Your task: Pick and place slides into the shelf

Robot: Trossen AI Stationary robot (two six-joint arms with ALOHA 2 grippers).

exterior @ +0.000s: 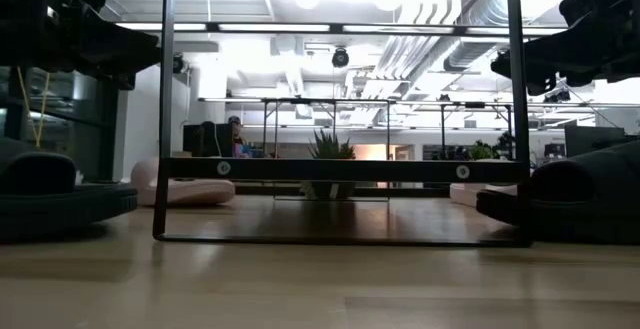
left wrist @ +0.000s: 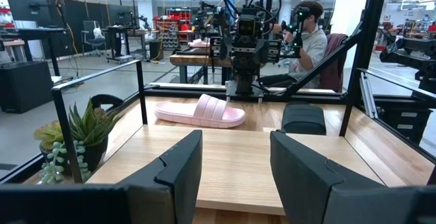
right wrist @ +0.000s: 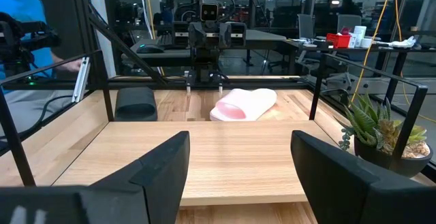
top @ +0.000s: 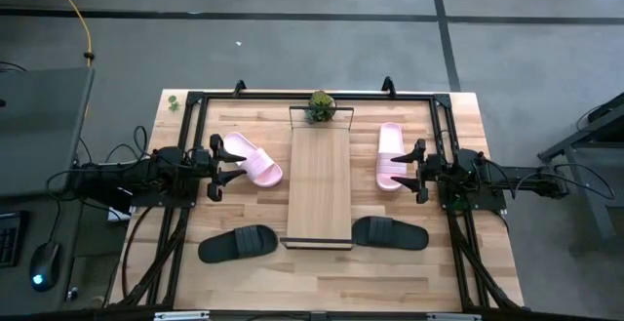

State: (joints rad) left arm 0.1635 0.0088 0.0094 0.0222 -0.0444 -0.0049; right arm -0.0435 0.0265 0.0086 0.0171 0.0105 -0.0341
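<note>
The shelf is a long light-wood board in a thin black frame, standing mid-table between both arms. One pale pink slide lies on its sole to the shelf's left and another to its right. Two black slides lie nearer the near edge. My left gripper hovers open by the left pink slide's heel, facing the shelf. My right gripper hovers open beside the right pink slide. Both are raised above the table, with the left gripper and the right gripper high in the low view. Neither holds anything.
A small potted plant stands at the shelf's far end. A black rail frame borders the table, with uprights near both arms. Bare board shows on the shelf. People work at benches beyond the table.
</note>
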